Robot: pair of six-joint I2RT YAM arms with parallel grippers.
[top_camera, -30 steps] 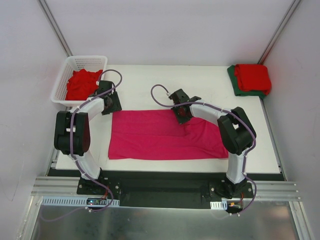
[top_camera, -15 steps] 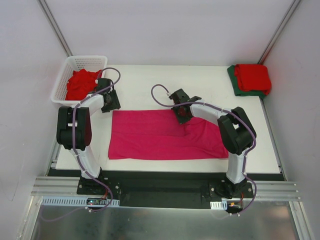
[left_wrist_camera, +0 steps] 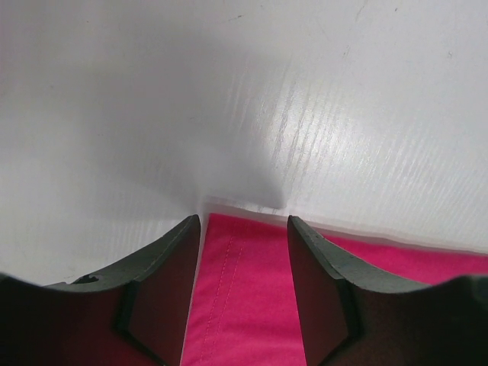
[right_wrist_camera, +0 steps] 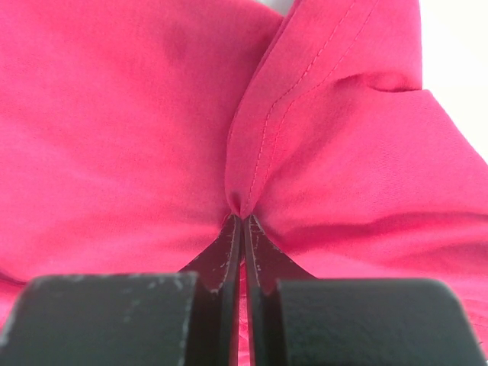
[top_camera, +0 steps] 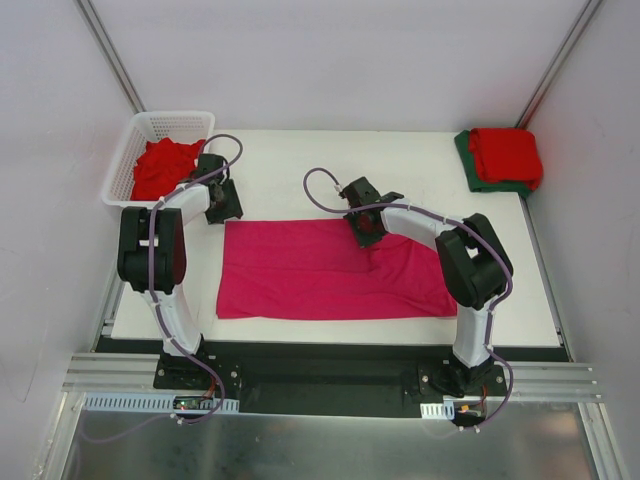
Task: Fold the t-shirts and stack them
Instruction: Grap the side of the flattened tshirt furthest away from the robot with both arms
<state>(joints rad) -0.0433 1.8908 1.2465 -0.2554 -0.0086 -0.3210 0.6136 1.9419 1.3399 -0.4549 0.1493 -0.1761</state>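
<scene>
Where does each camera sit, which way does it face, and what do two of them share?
Top external: above and behind the bases, facing down on table, left arm, right arm, magenta shirt, basket.
Left wrist: on the left arm, looking past the open left gripper at the shirt's corner.
Right wrist: on the right arm, close on the right gripper pinching a shirt fold.
Shared: every view shows the magenta shirt.
</scene>
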